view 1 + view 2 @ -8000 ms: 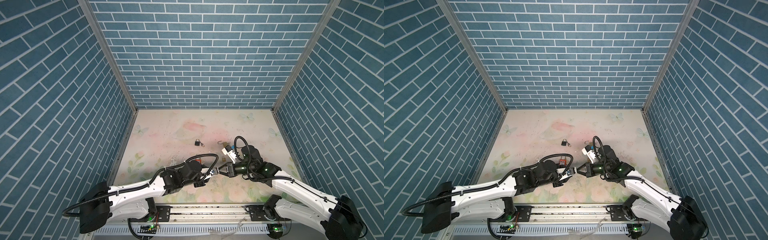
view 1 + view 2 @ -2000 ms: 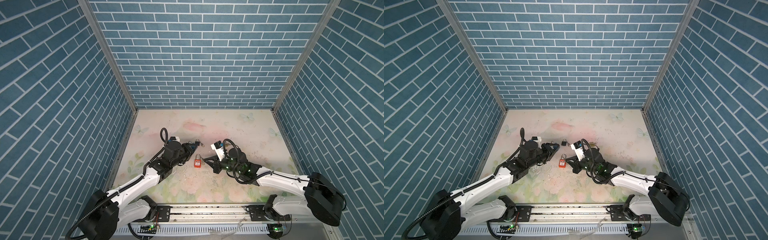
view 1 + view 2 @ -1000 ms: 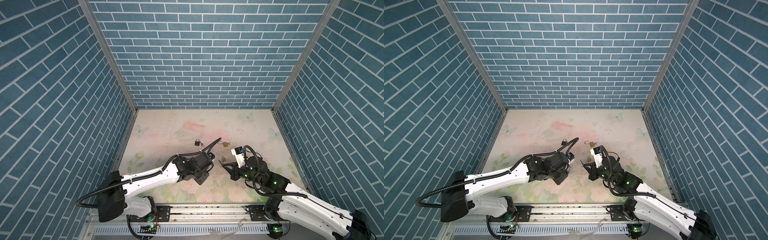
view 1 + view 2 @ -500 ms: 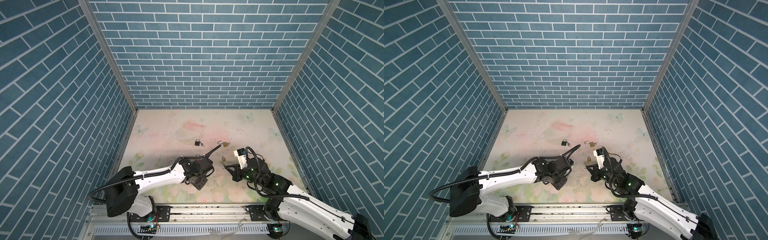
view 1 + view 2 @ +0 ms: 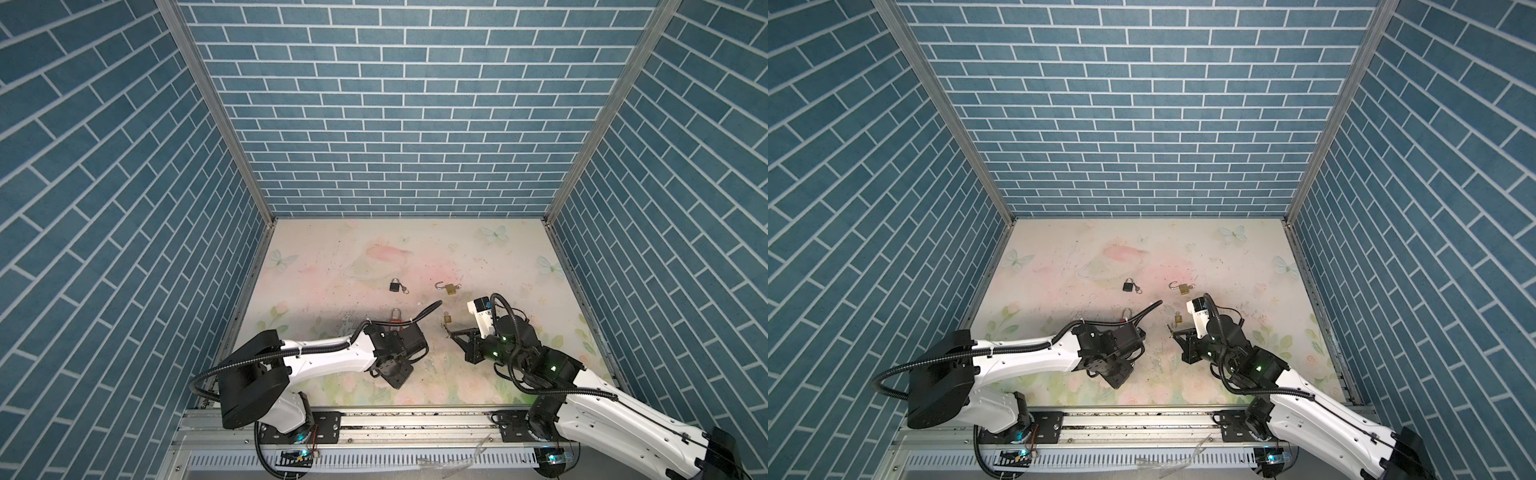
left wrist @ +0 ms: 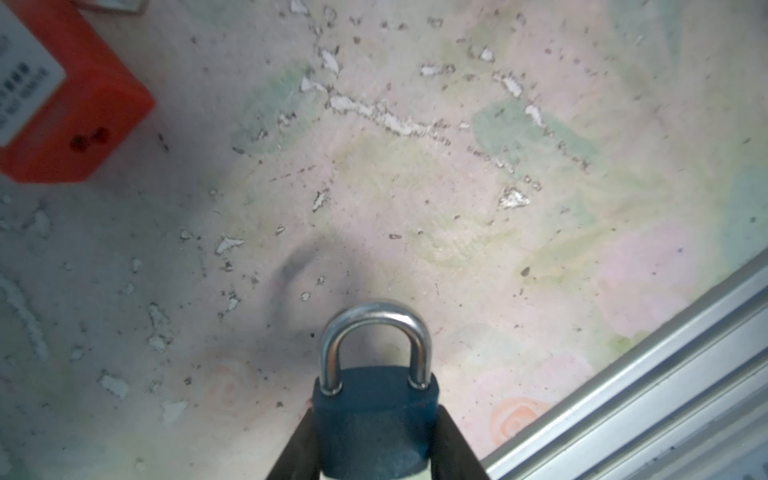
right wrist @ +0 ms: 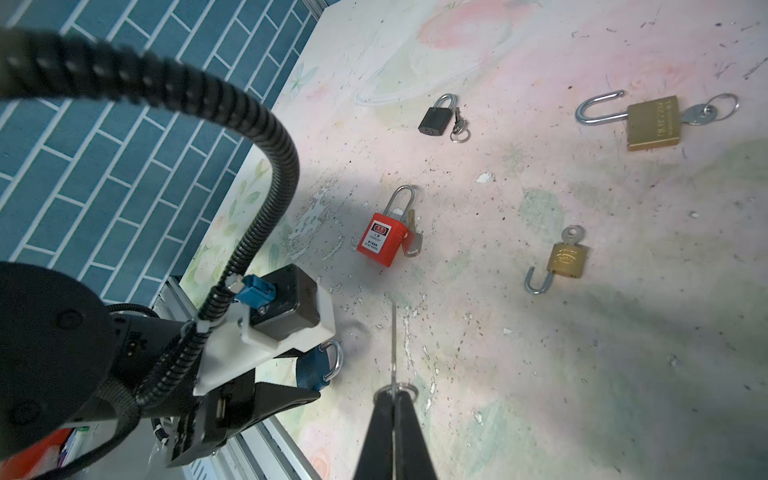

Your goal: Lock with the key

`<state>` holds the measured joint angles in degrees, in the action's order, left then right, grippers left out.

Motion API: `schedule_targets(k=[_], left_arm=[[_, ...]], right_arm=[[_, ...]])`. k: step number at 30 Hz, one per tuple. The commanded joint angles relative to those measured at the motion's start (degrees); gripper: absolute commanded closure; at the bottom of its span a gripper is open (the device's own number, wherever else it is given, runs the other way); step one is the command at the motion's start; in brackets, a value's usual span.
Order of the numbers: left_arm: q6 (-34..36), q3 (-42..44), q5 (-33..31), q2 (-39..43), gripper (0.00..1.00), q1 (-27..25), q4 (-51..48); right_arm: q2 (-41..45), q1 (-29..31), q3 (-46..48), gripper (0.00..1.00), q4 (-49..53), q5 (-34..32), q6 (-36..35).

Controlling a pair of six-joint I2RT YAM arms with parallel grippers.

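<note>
The left gripper (image 6: 375, 415) clamps the blue padlock (image 6: 374, 399) (shackle closed); right gripper (image 7: 394, 395) pinches a key (image 7: 393, 345) edge-on

The left gripper (image 6: 374, 444) clamps the body of a blue padlock (image 6: 374, 415), whose steel shackle (image 6: 374, 318) sits in both holes. A red padlock (image 6: 70, 112) lies well apart from it on the worn floral mat (image 6: 415, 187), and a metal rail (image 6: 648, 399) runs near it.

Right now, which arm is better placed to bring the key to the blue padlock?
The right: its jaws are shut on the key, above and to the right of the blue padlock, which the left jaws hold clamped by its body.
</note>
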<state>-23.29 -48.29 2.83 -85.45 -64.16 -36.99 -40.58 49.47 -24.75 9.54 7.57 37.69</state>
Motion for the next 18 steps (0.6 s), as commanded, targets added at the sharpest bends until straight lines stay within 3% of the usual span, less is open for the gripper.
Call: schedule_targets(k=[1, 3, 8, 18], left_arm=[[-0.97, 0.48, -0.37, -0.47, 1.0, -0.46, 0.33], [-1.06, 0.65, -0.54, -0.67, 0.99, -0.45, 0.48], [-1.15, 1.09, -0.6, -1.12, 0.8, -0.52, 1.38], [-1.54, 2.19, -1.26, -2.1, 0.59, -0.48, 1.75]], right_arm=[[0.58, -0.17, 0.79, 1.0, -0.16, 0.25, 0.63], [0.52, -0.21, 0.78, 1.0, -0.18, 0.34, 0.68], [0.32, -0.25, 0.82, 1.0, -0.45, 0.34, 0.8], [-0.23, -0.3, 0.09, 1.0, -0.22, 0.69, 0.99]])
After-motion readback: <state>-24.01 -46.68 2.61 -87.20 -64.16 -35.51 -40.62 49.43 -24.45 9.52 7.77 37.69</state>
